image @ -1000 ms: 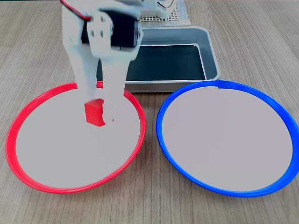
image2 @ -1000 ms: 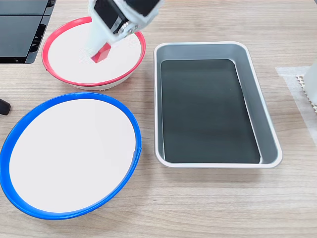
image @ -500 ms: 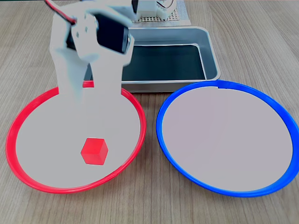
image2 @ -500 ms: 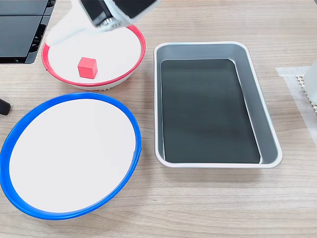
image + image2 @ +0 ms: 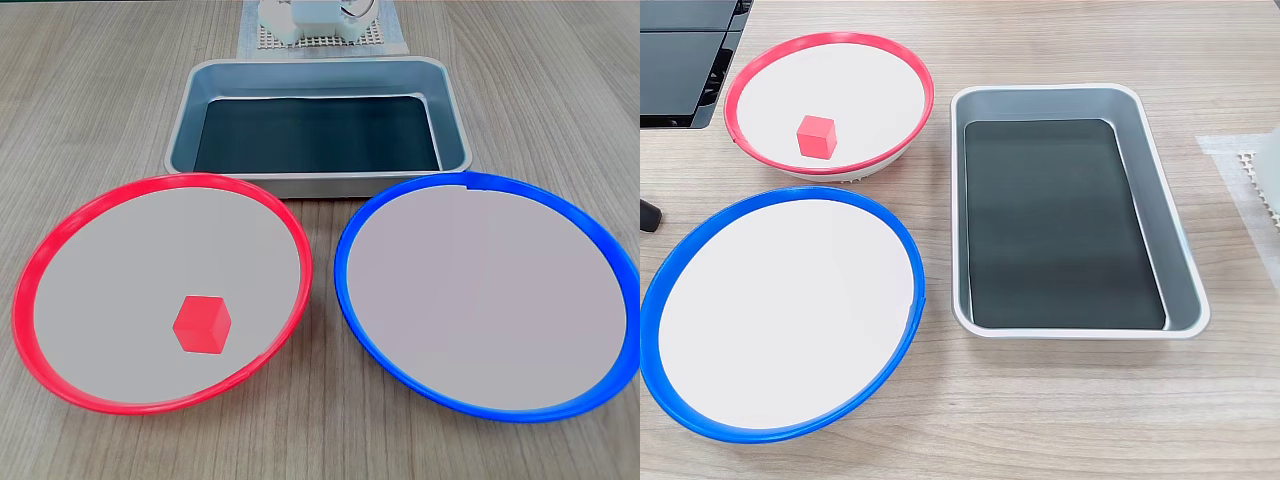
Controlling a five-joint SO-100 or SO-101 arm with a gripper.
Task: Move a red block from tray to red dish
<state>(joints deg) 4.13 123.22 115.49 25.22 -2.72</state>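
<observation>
The red block [image 5: 202,323] lies on the pale floor of the red dish [image 5: 120,250], toward the dish's near side in this fixed view and free of any contact. In the other fixed view the red block [image 5: 816,136] sits left of centre in the red dish [image 5: 865,90]. The tray [image 5: 455,135] stands behind the two dishes, its black floor bare. From the side, the tray [image 5: 1140,170] is at the right, and it holds nothing.
A blue-rimmed dish [image 5: 485,300] sits beside the red one and holds nothing; it is at the lower left in the other fixed view [image 5: 780,310]. The arm's white base [image 5: 315,18] rests on a mesh mat behind the tray. A black device [image 5: 680,60] occupies the top-left corner.
A second ago the gripper held the block over the red dish. It let go, the block dropped onto the dish floor, and the arm pulled back out of both views.
</observation>
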